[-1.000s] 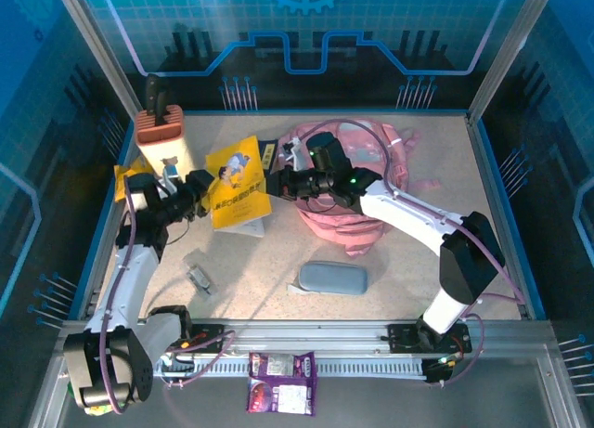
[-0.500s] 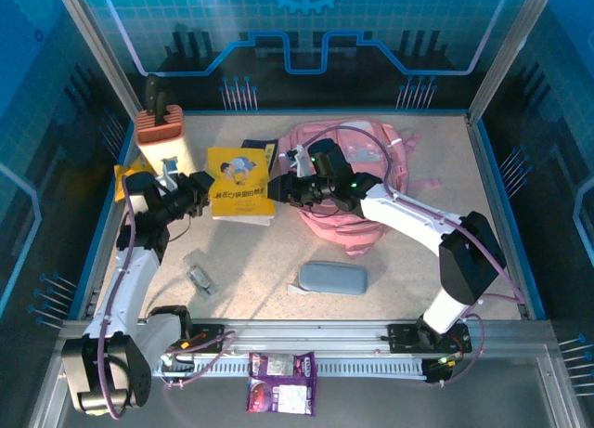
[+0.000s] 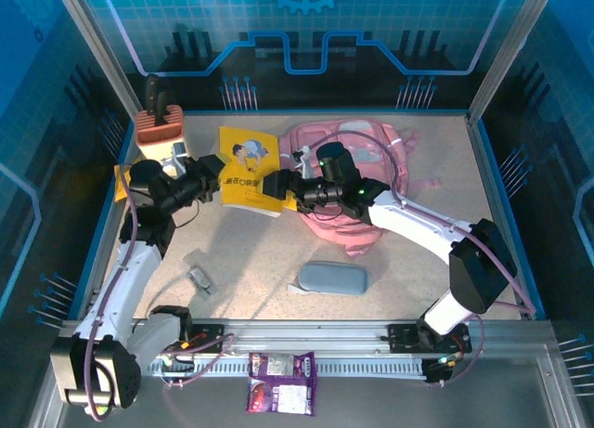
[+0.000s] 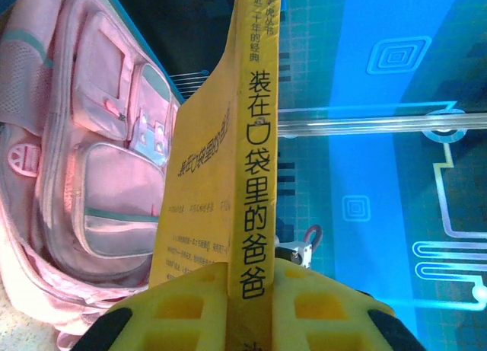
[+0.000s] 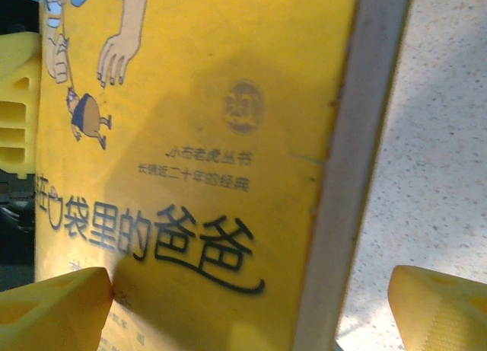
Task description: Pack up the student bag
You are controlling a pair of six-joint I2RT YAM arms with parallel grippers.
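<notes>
The student bag (image 3: 376, 149) is a pink backpack lying at the back right of the table, and its front pockets (image 4: 91, 153) face the left wrist camera. A yellow book (image 3: 243, 175) hangs tilted above the table, left of the bag. My left gripper (image 3: 217, 183) is shut on the book's spine (image 4: 259, 138), and both yellow fingers (image 4: 183, 309) press against it. My right gripper (image 3: 278, 186) stands open at the book's right edge. The cover (image 5: 205, 138) lies between its spread fingertips (image 5: 53, 305), which do not pinch it.
A grey pencil case (image 3: 332, 278) lies in the front middle, with a small grey clip-like object (image 3: 198, 279) to its left. A cream and orange holder (image 3: 160, 136) stands at the back left. A purple packet (image 3: 281, 383) rests on the front rail. Blue enclosure walls surround the table.
My left gripper closed on the book's spine, and my right gripper let go and opened wide. The book moved back and a little to the right in the left gripper.
</notes>
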